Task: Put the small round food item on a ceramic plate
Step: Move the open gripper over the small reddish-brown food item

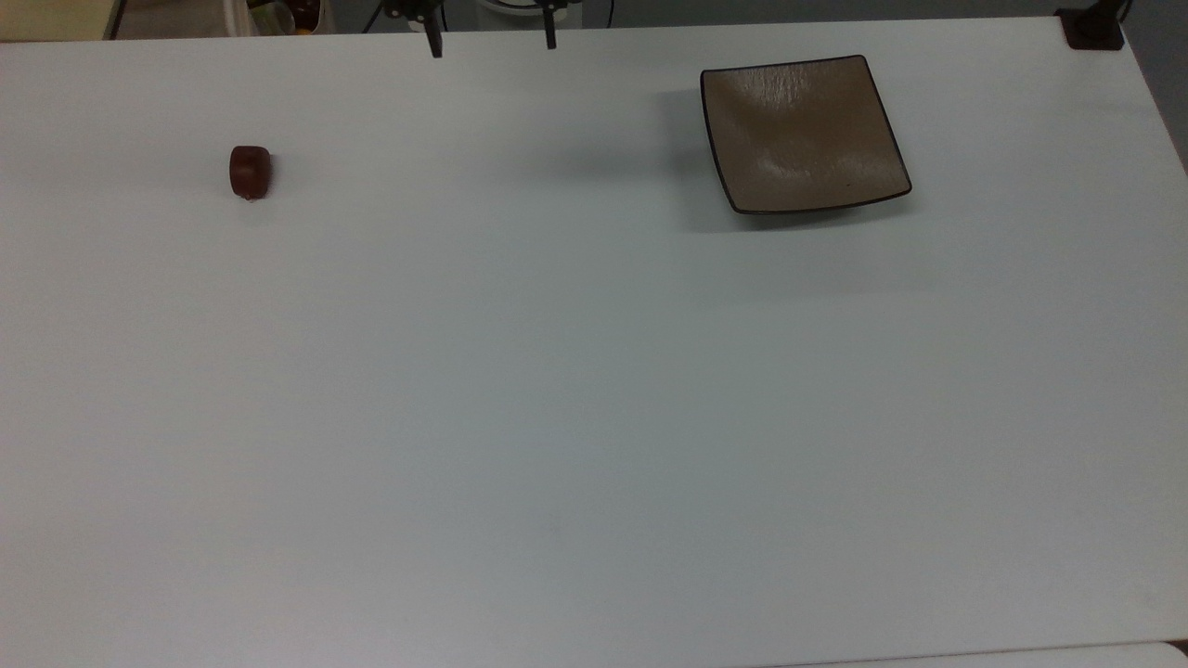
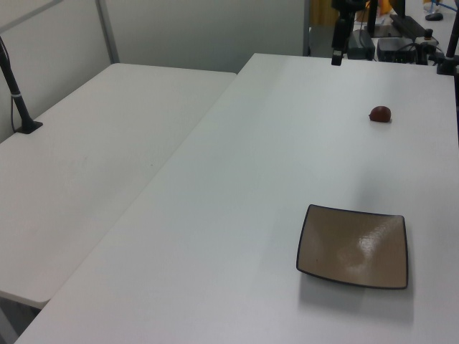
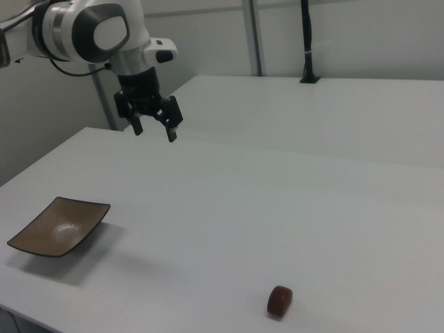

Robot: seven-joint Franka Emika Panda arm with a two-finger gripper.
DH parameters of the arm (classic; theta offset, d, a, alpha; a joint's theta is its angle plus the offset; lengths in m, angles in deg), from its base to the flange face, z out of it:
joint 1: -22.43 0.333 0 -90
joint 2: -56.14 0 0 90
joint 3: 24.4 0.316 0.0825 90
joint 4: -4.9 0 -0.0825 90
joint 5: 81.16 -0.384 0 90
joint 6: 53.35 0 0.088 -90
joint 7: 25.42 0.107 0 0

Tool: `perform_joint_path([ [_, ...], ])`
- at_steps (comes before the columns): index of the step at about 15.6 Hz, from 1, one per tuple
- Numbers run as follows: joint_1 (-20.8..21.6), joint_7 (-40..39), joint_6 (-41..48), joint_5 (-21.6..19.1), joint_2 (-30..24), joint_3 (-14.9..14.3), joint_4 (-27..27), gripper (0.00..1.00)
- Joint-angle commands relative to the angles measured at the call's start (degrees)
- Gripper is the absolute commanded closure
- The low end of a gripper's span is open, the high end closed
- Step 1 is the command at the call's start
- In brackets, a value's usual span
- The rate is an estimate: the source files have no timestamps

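Note:
The small round food item point(image 1: 250, 172) is a dark reddish-brown lump lying alone on the white table at the top view's left; it also shows as the lump point(image 2: 381, 113) and the lump point(image 3: 280, 301). The square tan-brown ceramic plate point(image 1: 804, 134) sits at the top view's upper right, seen too as the plate point(image 2: 353, 246) and the plate point(image 3: 58, 225). My gripper point(image 1: 490, 39) hangs open and holds nothing above the table's far edge, between the two. In the right view the gripper point(image 3: 155, 129) is well above the surface.
A black post base point(image 1: 1092, 28) stands at the top view's upper right corner. A second white table point(image 2: 93, 150) adjoins on the left view's left, with a black pole point(image 2: 17, 97) on it. Cables and equipment point(image 2: 401, 39) lie beyond the far edge.

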Motion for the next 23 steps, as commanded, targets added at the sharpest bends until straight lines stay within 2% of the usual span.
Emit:
perform_joint_path([
  [1, -1.9, -0.3, -1.4, 0.2, -0.1, -0.3, -0.8, 0.00],
  [7, -9.0, -6.7, -4.8, 1.7, 1.7, -0.7, -2.3, 0.00],
  [10, -9.9, -8.4, -7.2, 1.8, 3.6, -4.1, -2.9, 0.00],
  [13, -10.0, -9.3, -11.9, 1.9, 4.2, -7.8, -6.2, 0.00],
  [16, -10.2, -13.8, -14.7, 2.0, 5.8, -10.9, -8.8, 0.00],
  [23, -11.8, -22.1, -20.2, 2.0, 7.0, -14.4, -16.3, 0.00],
])
